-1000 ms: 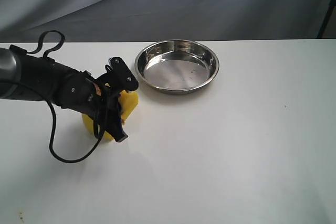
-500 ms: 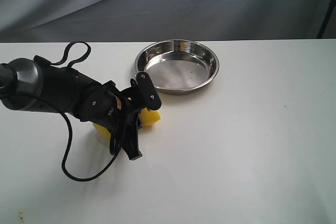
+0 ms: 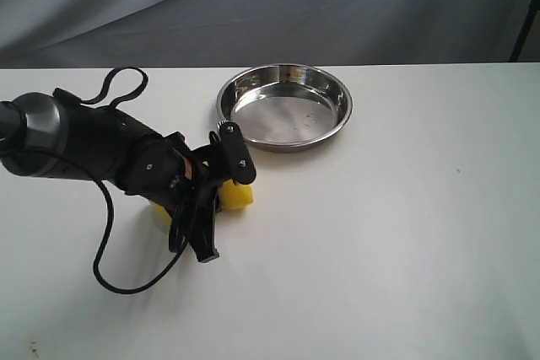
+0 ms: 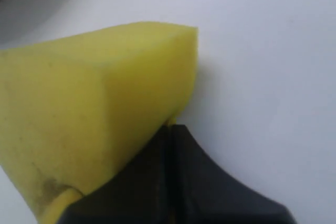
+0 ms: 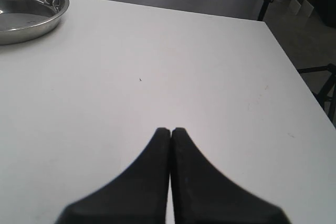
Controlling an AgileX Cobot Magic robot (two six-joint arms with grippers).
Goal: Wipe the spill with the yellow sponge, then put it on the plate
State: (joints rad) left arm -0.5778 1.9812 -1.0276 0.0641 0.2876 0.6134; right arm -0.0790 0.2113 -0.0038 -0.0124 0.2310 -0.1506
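**A:** The left arm (image 3: 84,145) swept the yellow sponge (image 3: 238,196) rightward over the white table (image 3: 405,250), then eased back. It was still moving, just short of the plate (image 3: 287,144).

**B:** The left gripper (image 4: 170,129) was clenched on the sponge's edge. The right gripper (image 5: 170,129) was pinched closed, empty.

**A:** No spill showed, but wiping was still going on. Grey curtain (image 3: 337,6) behind.
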